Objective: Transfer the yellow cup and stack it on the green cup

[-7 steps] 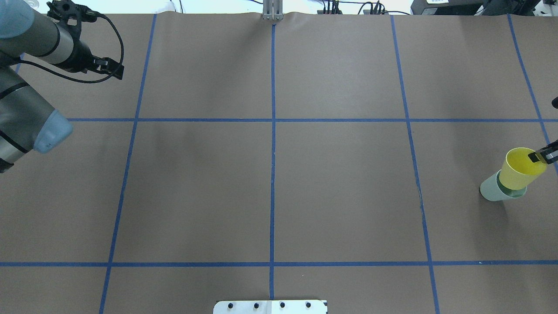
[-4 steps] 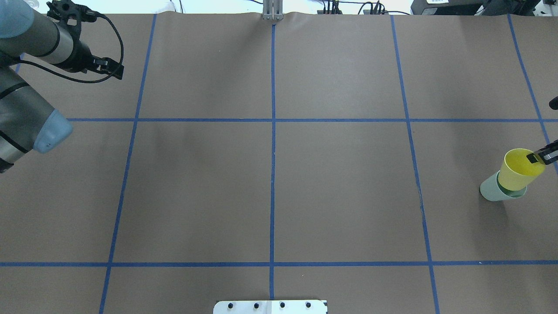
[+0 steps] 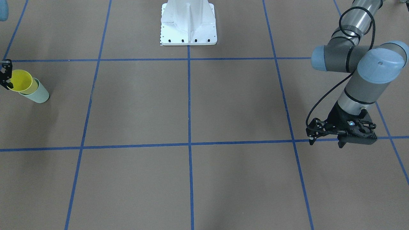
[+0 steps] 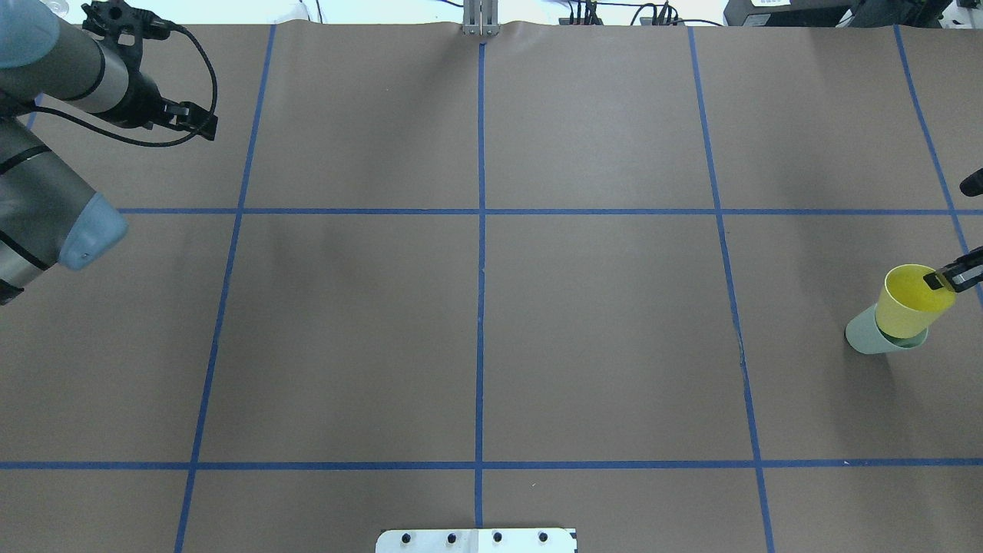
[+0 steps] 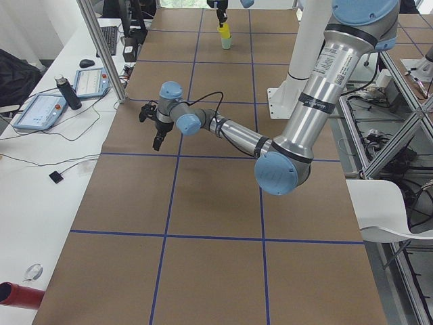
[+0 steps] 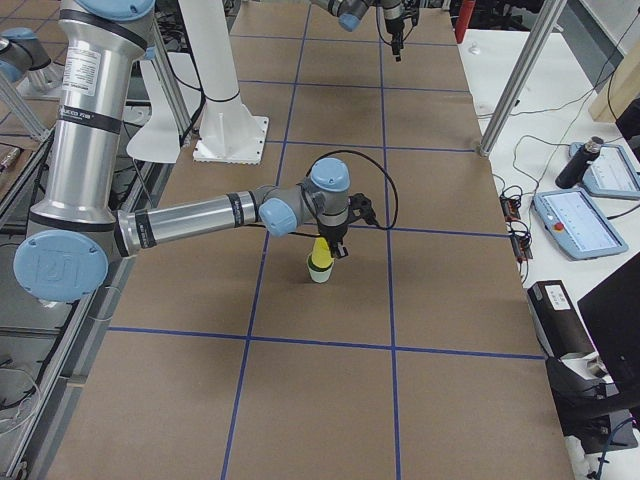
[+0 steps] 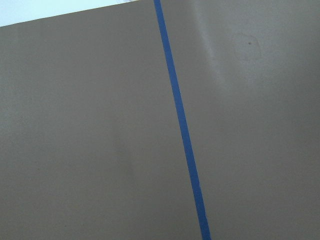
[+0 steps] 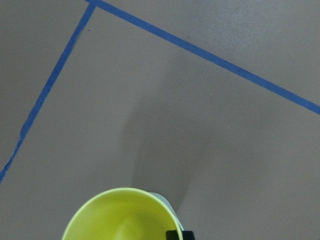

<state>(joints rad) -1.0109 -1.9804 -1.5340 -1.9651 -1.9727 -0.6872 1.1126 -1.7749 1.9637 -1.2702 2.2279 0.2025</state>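
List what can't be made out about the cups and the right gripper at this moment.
- Right gripper: cut off by the right edge in the overhead view and by the left edge in the front-facing view. Only a fingertip shows at the yellow cup rim, so its grip is unconfirmed.
- Green cup: almost wholly hidden behind the yellow cup in the right wrist view.
- How deep the yellow cup sits: hidden by the green cup's wall, too small in the side views.

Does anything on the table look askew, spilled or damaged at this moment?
Nothing looks spilled or damaged. Only one thing stands out: the yellow cup sits only partly inside the green cup, most of it above the rim, with the right claw gripping its rim.
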